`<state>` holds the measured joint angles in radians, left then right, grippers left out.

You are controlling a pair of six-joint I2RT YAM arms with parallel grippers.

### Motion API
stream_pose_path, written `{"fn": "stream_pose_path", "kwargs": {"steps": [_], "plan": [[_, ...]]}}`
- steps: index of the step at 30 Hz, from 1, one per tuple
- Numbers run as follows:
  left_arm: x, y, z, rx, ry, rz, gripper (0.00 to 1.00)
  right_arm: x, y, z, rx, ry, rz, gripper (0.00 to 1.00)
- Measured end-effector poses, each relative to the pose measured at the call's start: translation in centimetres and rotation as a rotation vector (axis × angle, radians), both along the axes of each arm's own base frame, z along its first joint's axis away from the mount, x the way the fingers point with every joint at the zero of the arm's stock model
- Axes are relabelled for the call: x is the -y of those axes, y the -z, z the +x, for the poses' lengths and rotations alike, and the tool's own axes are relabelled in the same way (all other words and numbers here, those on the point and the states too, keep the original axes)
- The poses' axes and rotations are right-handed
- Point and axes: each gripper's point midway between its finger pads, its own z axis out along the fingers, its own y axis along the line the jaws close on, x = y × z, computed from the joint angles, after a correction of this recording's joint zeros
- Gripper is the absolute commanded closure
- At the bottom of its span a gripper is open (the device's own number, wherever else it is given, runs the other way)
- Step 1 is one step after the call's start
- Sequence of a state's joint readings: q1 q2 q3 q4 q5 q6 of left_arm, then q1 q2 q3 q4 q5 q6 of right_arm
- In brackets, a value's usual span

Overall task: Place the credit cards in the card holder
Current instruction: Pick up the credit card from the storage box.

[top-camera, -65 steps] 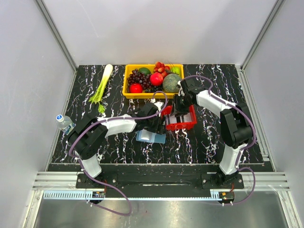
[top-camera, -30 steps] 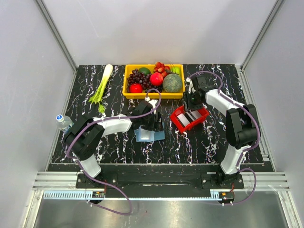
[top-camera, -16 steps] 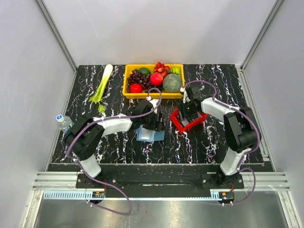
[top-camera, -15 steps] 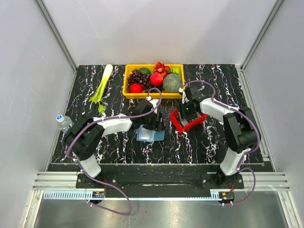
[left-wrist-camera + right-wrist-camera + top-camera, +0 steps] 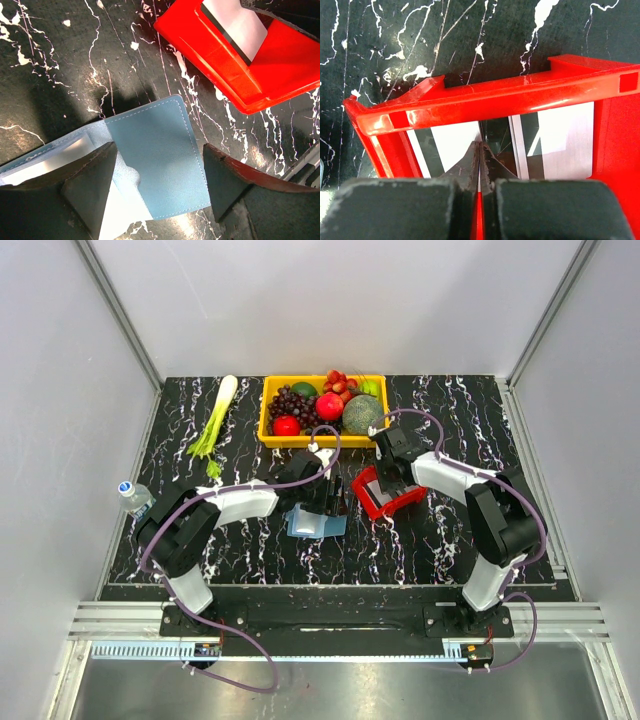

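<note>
Left jaws: wide open on my feed, gripping nothing. They straddle the card holder (image 5: 155, 165), with one finger (image 5: 85, 195) down on its clear-pocket side and the other finger (image 5: 230, 185) just off its right edge.

Right jaws: pressed tight together, tips down inside the red tray (image 5: 490, 95), pointing at the cards. I can't make out anything pinched between them.

Card holder (image 5: 318, 524): lying open and flat on the bench (image 5: 200, 540), near-centre, right under the left wrist. The plain blue flap is on the right, and the paler clear pockets are on the left, partly under that left finger. I can't see a card in any pocket from here.

Credit cards: all the ones I can see are in the red tray. The right wrist cam shows a pale one (image 5: 565, 135) on the right, another pale one (image 5: 452, 145) on the left, and something darker between them behind the tips. The left wrist cam catches a white one with a dark stripe (image 5: 235, 27).

Red tray: just right of the holder (image 5: 385, 502), sitting skewed to the bench edges, with a strip of bare bench between the two.

Far side: a yellow bin (image 5: 268, 410) of fruit, and a leafy green stalk (image 5: 215, 420) to its left.

Left edge: a small water bottle (image 5: 135, 498).
</note>
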<state>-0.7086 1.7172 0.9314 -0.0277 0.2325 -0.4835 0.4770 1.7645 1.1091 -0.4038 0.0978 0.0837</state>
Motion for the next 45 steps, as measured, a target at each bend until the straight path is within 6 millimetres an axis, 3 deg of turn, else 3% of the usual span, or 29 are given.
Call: {"fn": "stream_pose_path", "kwargs": {"steps": [5, 6, 7, 11, 15, 22, 28, 34, 37, 41, 45], "plan": [[0.0, 0.0, 0.0, 0.000, 0.000, 0.000, 0.26, -0.1, -0.1, 0.0, 0.003, -0.002, 0.009, 0.98], [0.0, 0.0, 0.0, 0.000, 0.000, 0.000, 0.26, -0.2, -0.2, -0.1, 0.002, -0.004, 0.016, 0.87], [0.0, 0.0, 0.0, 0.000, 0.000, 0.000, 0.26, -0.4, -0.3, -0.1, 0.002, -0.007, 0.024, 0.67], [0.0, 0.0, 0.0, 0.000, 0.000, 0.000, 0.26, -0.9, -1.4, -0.1, 0.019, 0.000, 0.066, 0.46], [0.0, 0.0, 0.0, 0.000, 0.000, 0.000, 0.26, -1.3, -1.8, 0.0, 0.027, -0.009, 0.088, 0.41], [0.0, 0.0, 0.0, 0.000, 0.000, 0.000, 0.26, -2.1, -0.8, -0.7, -0.019, -0.051, 0.107, 0.36], [-0.1, 0.0, 0.1, 0.000, -0.002, 0.000, 0.26, -1.9, 0.6, -0.8, -0.030, -0.061, 0.045, 0.41], [-0.1, 0.0, 0.1, 0.000, -0.004, 0.000, 0.26, -2.1, 0.6, -0.6, -0.002, -0.063, 0.002, 0.63], [-0.1, 0.0, 0.1, 0.000, -0.005, 0.000, 0.26, -1.7, -0.2, -0.2, 0.030, -0.045, -0.010, 0.89], [-0.2, 0.0, 0.2, 0.000, -0.006, 0.000, 0.26, -1.9, -1.7, 0.4, 0.080, -0.032, 0.007, 0.91], [-0.2, 0.0, 0.2, 0.000, -0.006, 0.000, 0.26, -2.1, -2.2, 0.4, 0.091, -0.039, 0.016, 0.99]]}}
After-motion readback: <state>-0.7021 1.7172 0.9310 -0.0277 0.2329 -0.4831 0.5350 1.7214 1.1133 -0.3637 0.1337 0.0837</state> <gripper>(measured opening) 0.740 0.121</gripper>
